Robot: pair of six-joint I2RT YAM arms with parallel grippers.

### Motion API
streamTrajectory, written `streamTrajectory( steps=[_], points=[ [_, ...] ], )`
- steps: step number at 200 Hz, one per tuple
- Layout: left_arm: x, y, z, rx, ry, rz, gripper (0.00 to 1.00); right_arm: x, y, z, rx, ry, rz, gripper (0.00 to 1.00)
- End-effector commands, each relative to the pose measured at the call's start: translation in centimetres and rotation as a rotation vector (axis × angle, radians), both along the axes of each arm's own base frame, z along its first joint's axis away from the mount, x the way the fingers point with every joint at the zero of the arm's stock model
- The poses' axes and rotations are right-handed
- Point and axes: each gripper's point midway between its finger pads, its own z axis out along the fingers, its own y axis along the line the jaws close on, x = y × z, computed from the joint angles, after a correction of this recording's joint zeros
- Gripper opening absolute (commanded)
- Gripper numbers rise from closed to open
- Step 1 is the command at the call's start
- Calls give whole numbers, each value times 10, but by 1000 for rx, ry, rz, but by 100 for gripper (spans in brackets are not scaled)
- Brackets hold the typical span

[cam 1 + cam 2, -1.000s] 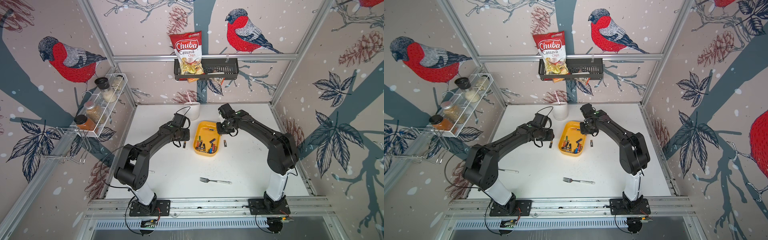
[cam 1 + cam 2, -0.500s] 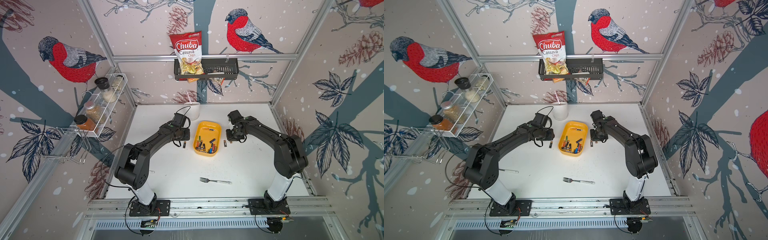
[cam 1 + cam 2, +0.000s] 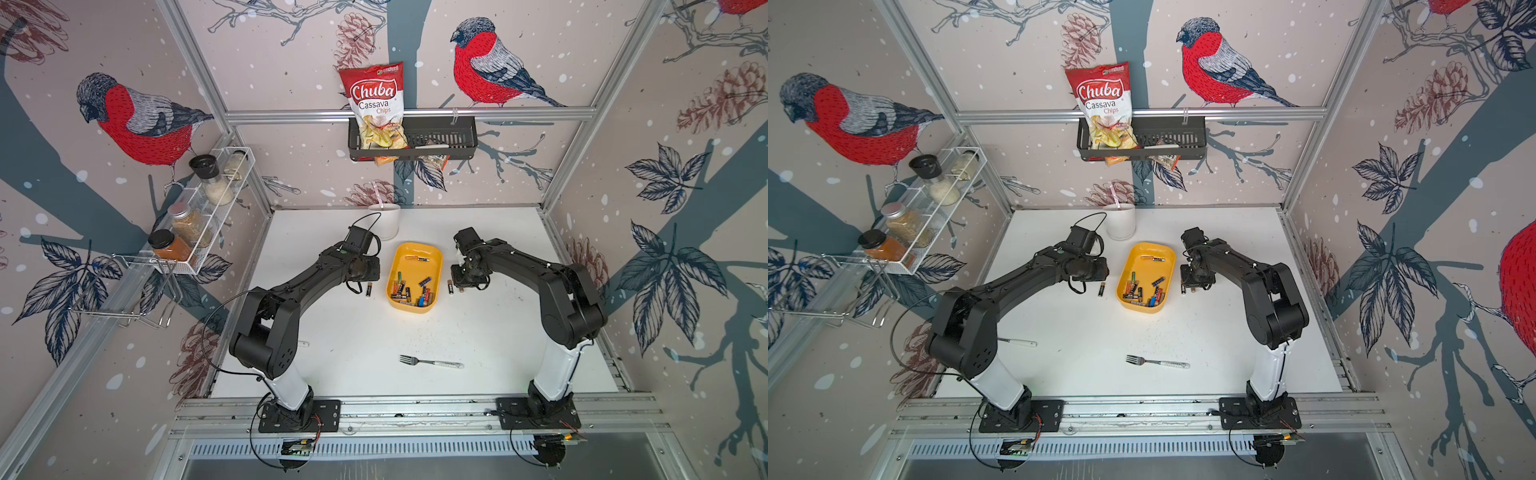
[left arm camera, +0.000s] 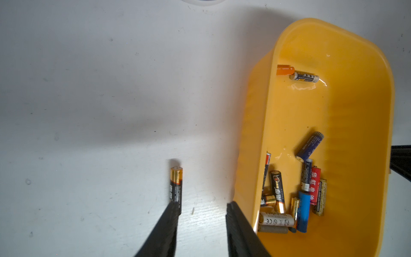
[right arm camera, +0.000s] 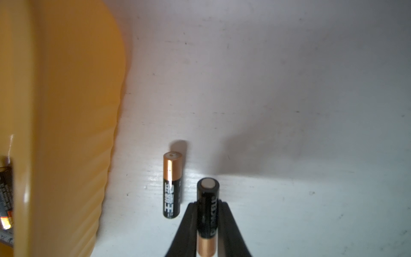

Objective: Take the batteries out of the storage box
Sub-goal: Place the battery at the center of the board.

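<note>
The yellow storage box (image 3: 417,244) (image 3: 1149,245) sits mid-table with several batteries (image 3: 409,291) (image 4: 289,200) piled at its near end. My right gripper (image 5: 208,203) is shut on a black-and-copper battery (image 5: 208,189), low over the table just right of the box wall (image 5: 66,111). Another black-and-copper battery (image 5: 172,184) (image 3: 449,286) lies on the table beside it. My left gripper (image 4: 202,207) is open and empty over the table left of the box. A third battery (image 4: 176,187) (image 3: 368,288) lies by its outer finger.
A fork (image 3: 430,363) lies toward the table's front. A white cup (image 3: 384,220) stands behind the box. A spice rack (image 3: 199,212) hangs on the left wall and a black basket (image 3: 440,137) with a chips bag hangs on the back wall.
My right arm has carried its battery from the box's far right edge out and down to the table right of the box. The left arm has not moved.
</note>
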Motion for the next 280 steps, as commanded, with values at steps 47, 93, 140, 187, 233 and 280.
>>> streamTrajectory(
  steps=[47, 93, 140, 187, 233, 280],
  points=[
    [-1, -1, 1, -6, 4, 0, 40, 5, -1, -12, -8, -3, 9, 17],
    [-1, -1, 0, -6, 6, 1, 40, 6, -2, -19, -13, 7, 8, 16],
    [-1, -1, 0, -7, 6, -1, 40, 5, -3, -22, -15, 15, 9, 18],
    [-1, -1, 1, -8, 6, -2, 40, 4, -2, -21, -16, 16, 10, 23],
    [-1, -1, 2, -8, 4, -2, 40, 6, -3, -19, -17, 10, 8, 28],
    [0, -1, 7, -8, -6, -2, 40, 7, -3, -14, -19, 1, 5, 30]
  ],
)
